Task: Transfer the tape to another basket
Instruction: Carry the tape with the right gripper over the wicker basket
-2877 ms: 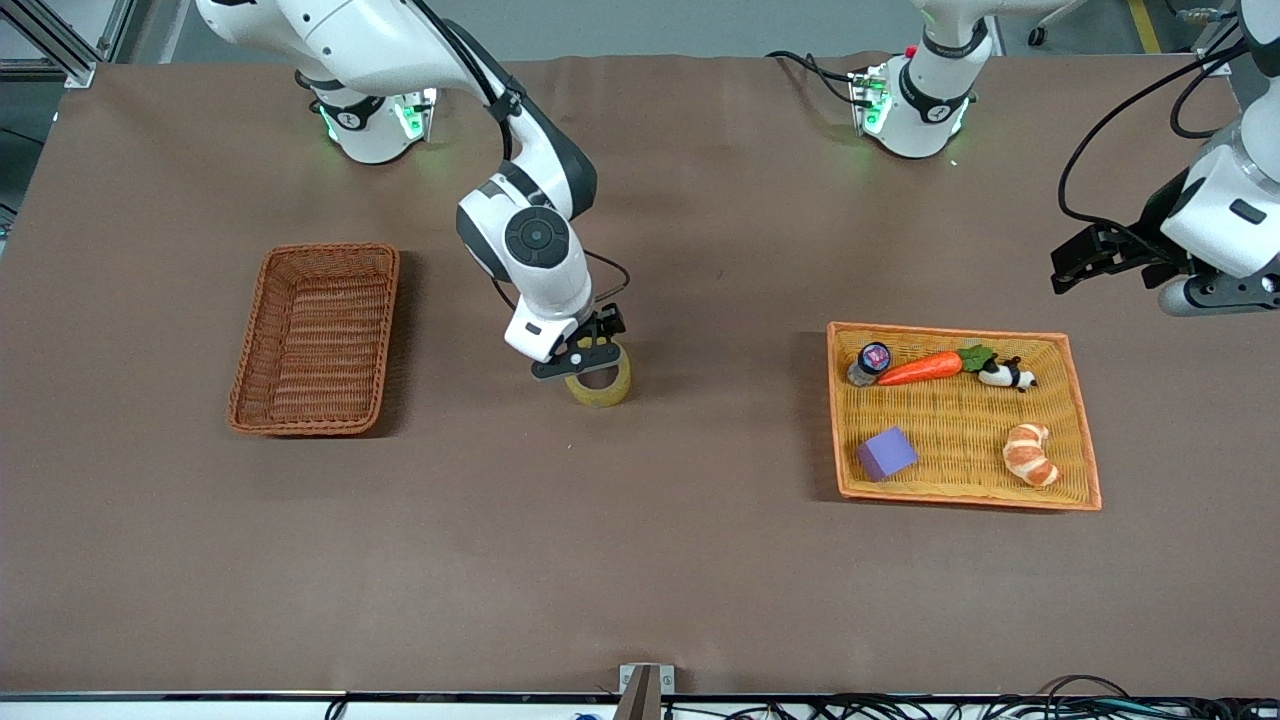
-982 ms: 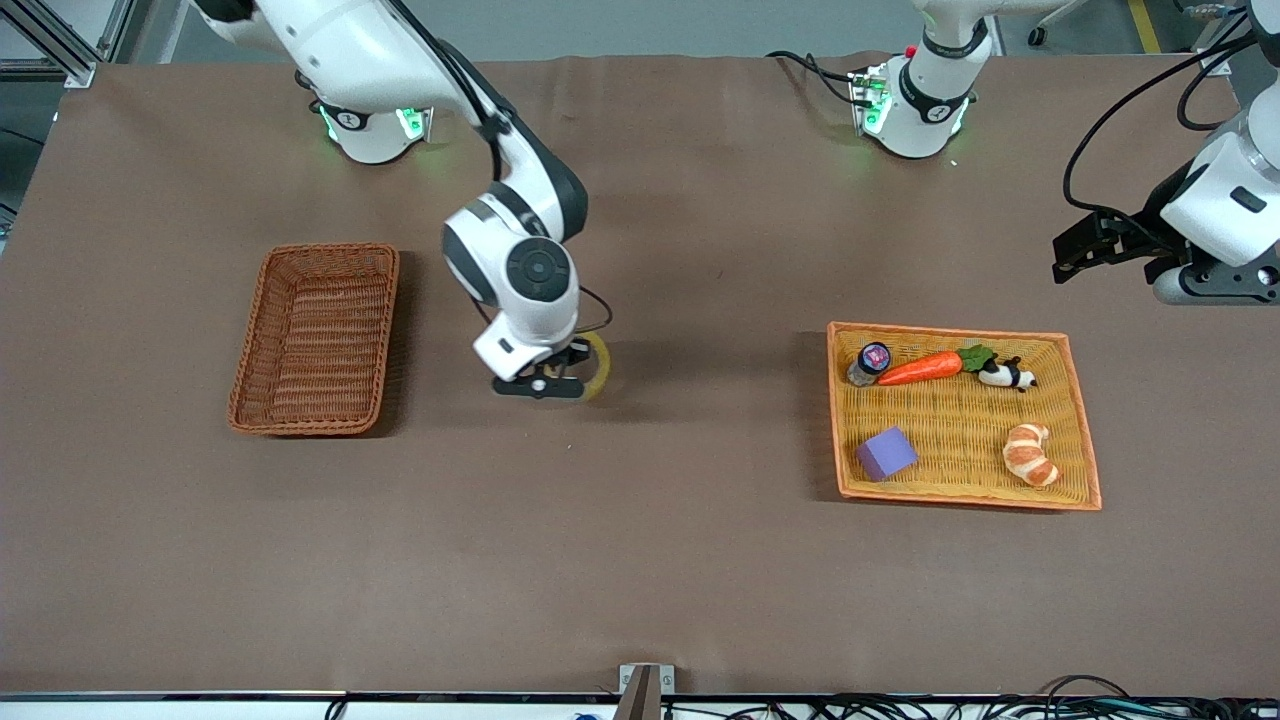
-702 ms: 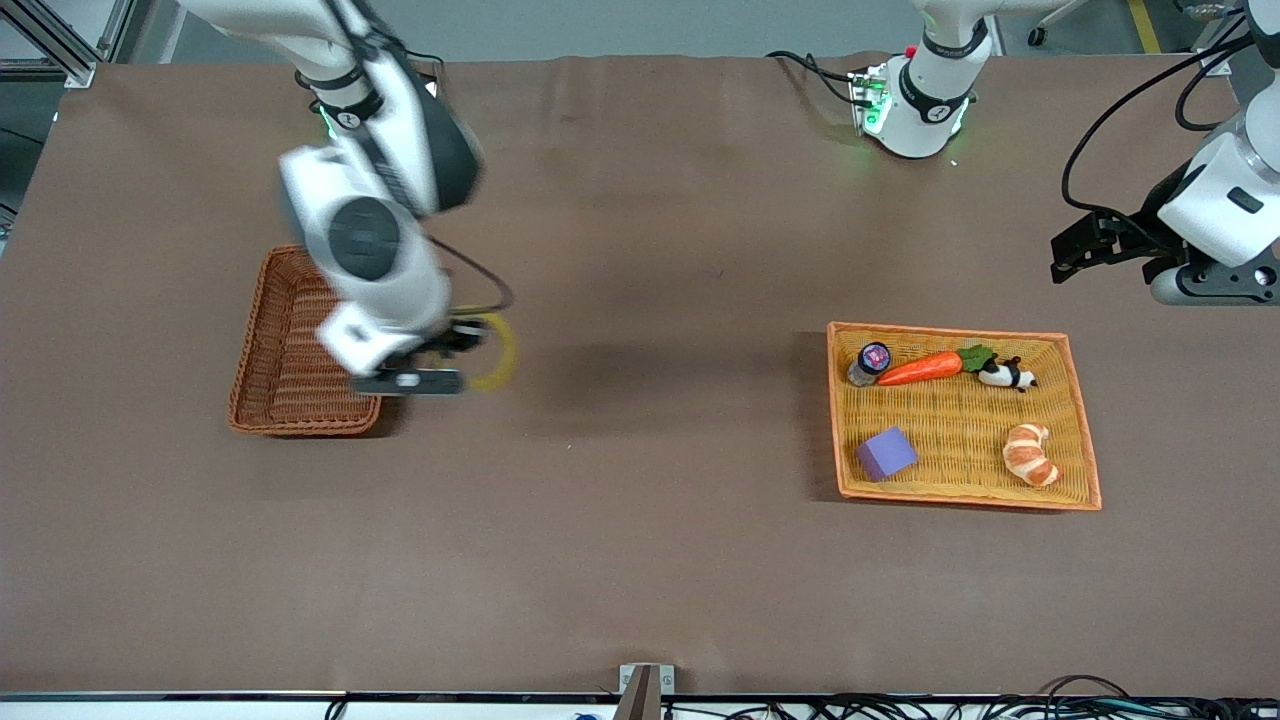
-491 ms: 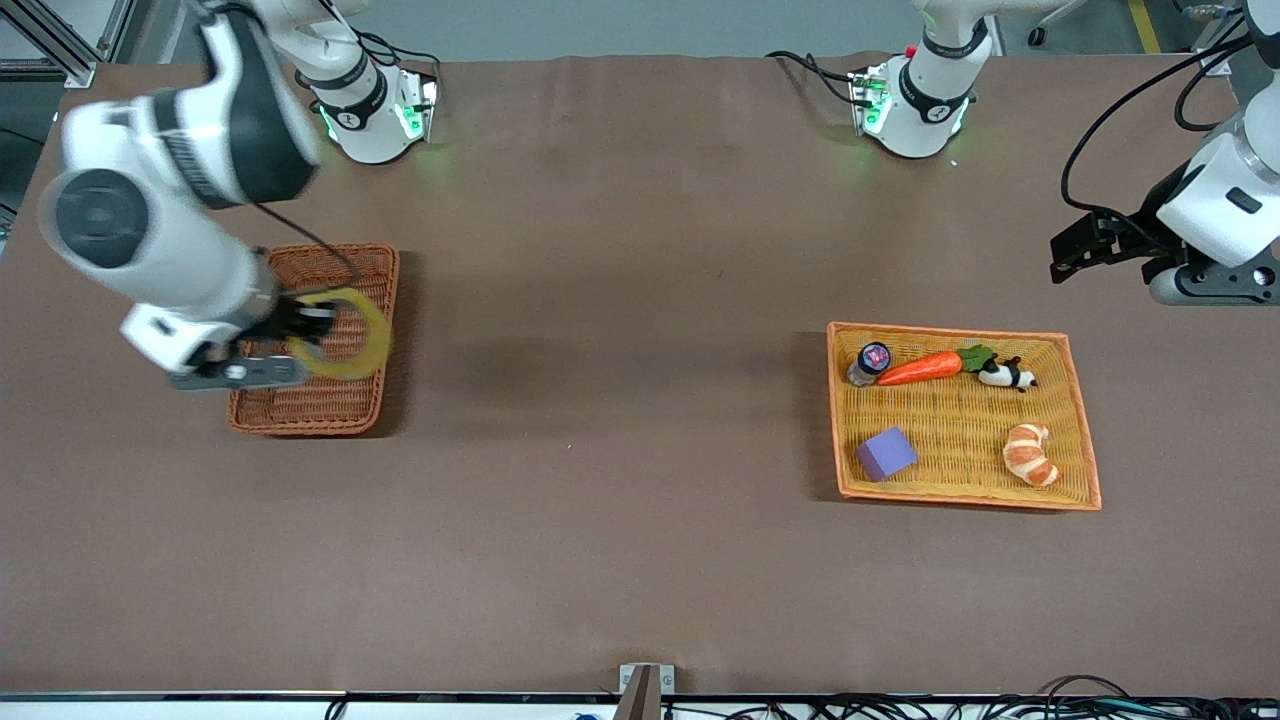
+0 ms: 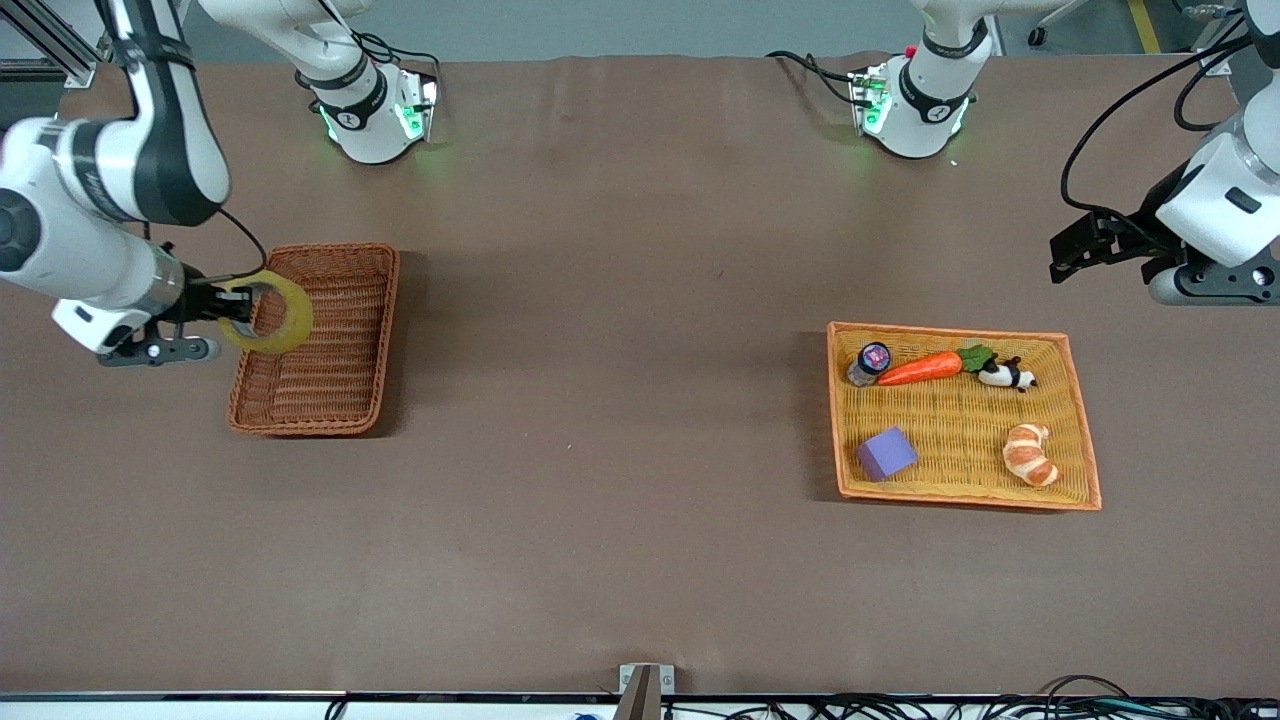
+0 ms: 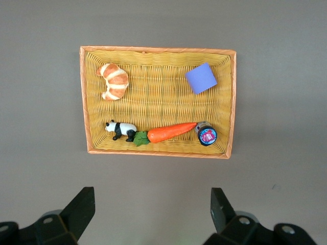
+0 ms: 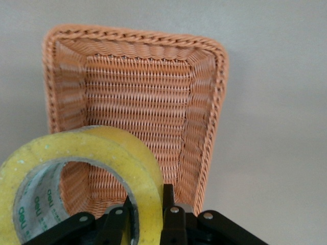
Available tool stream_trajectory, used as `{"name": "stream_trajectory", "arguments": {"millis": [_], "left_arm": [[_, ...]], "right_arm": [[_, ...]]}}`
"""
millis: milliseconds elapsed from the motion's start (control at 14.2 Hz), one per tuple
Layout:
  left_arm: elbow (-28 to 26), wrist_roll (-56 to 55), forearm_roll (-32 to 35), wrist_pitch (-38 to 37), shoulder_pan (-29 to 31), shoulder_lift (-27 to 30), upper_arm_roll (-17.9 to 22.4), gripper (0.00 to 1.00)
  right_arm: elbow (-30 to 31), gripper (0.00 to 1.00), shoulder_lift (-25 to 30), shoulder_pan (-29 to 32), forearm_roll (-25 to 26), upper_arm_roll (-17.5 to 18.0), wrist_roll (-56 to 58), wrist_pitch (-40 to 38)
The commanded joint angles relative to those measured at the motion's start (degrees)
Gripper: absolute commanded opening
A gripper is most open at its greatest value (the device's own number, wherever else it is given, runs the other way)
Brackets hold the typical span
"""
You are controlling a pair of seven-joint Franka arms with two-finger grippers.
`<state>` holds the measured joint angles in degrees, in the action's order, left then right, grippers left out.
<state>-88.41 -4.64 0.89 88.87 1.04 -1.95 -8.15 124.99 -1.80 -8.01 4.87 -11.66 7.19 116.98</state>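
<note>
Since the earlier frames: tape carried from mid-table, between the two containers, to the right arm's end; the waiting arm and the tray's contents unchanged

Nearest the front camera: bare brown table, nothing on it along this edge

Tray: yellow woven tray with orange rim, toward the left arm's end, holding a purple cube, croissant, carrot, toy panda and small jar

Tape: thick yellowish roll, up in the air, roughly flat, over the basket's outer long rim; the right wrist view shows the wicker floor directly below and ahead of it

Right gripper: clenched on the roll's wall, one finger through the core and one outside, wrist pointing nearly straight down and reaching in from the table's end

Basket: narrow, deep, reddish-brown wicker, nothing inside it

Left gripper: waiting in the air farther from the camera than the tray, jaws spread wide with nothing between them, as the left wrist view confirms

Step in hand: the carry looks all but finished; the roll is at the basket, not yet in it

Next move, as judged: shift the roll a little inward over the weave, lower it, then let go so it lands inside and does not catch the rim
</note>
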Motion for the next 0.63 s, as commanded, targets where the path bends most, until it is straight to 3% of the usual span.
{"name": "stream_trajectory", "arguments": {"millis": [0,351,561], "left_arm": [[0.3,0.9,-0.6,-0.4,0.2,0.2,-0.1,1.00],[0.4,0.9,-0.7,-0.4,0.2,0.2,-0.1,1.00],[1.7,0.9,-0.6,-0.3,0.0,-0.2,-0.1,1.00]], "right_arm": [[9.4,0.01,2.2,-0.6,-0.7,-1.3,0.1,10.0],[18.5,0.02,-3.4,-0.3,-0.7,-1.6,0.2,30.1],[19.5,0.03,-6.2,-0.1,-0.7,-1.7,0.3,35.3]]}}
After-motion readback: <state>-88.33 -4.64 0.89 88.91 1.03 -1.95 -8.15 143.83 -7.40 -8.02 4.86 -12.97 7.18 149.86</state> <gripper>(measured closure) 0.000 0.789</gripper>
